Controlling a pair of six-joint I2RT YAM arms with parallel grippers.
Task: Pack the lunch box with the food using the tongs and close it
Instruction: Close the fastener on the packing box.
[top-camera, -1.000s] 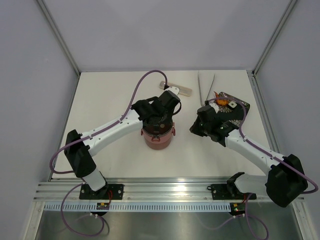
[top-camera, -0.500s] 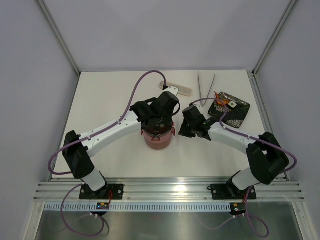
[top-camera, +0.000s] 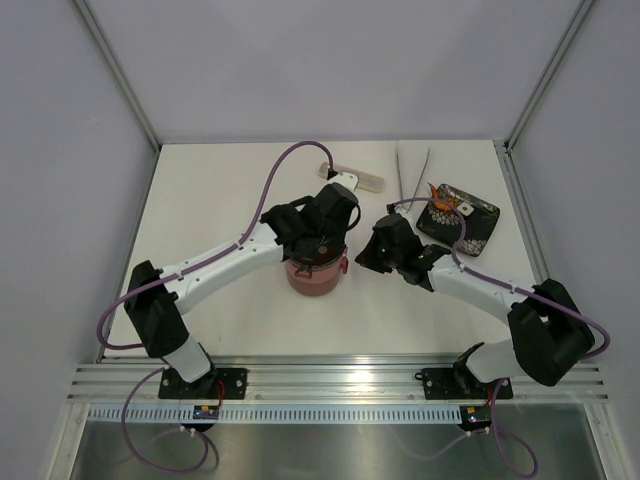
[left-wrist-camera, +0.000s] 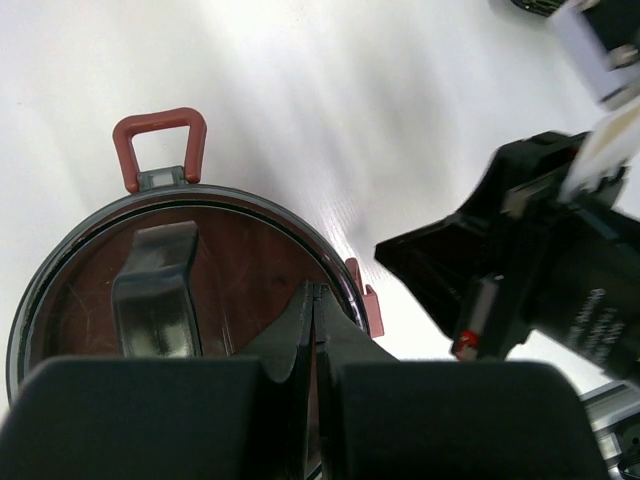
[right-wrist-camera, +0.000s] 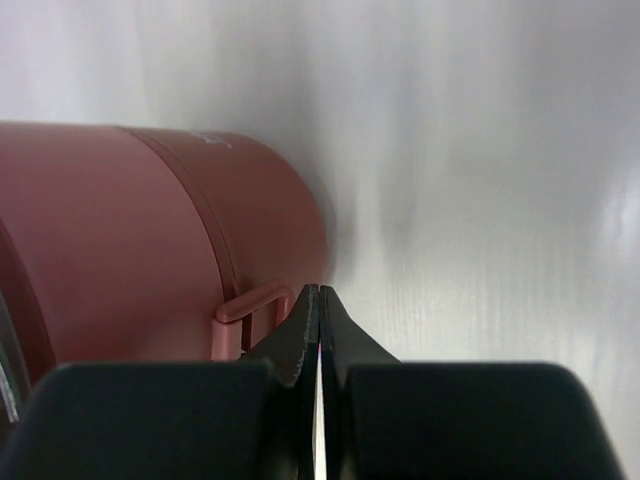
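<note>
**Fig. – Closing stage, three views.**

**Top view.** The lunch box (top-camera: 315, 280) stands at the ctr of the table (top-camera: 220, 190), bowls stacked. The left gripper (top-camera: 320, 248) hangs directly over it, jaws clenched on nothing. The right gripper (top-camera: 364, 259) comes in from the right of frame. Its tips are just beside the box's right side, jaws likewise pressed together and empty. The tongs (top-camera: 410, 172) lie at upper ctr-right, apart from both grippers. To their lower right is a black tray (top-camera: 480, 230) w/ the food, orange pieces (top-camera: 441, 198) and a white piece (top-camera: 466, 209), at its upper-left end. A beige case (top-camera: 358, 180) lies above the box, near the left arm.

**Left wrist view.** The lid (left-wrist-camera: 250, 255) fills the lower left: grey rim, dark top w/ a handle (left-wrist-camera: 155, 290). One red latch (left-wrist-camera: 160, 140) sticks out past the rim at upper left. A side latch (left-wrist-camera: 368, 305) sits at the rim's right edge. The fingertips meet over the lid's right part; whether they touch it cannot be told. The right gripper's black body is at right of frame.

**Right wrist view.** The box's maroon wall fills the left, w/ the seam between the bowls visible. The closed tips sit at the side latch, lower ctr; whether they touch it cannot be told.
</note>
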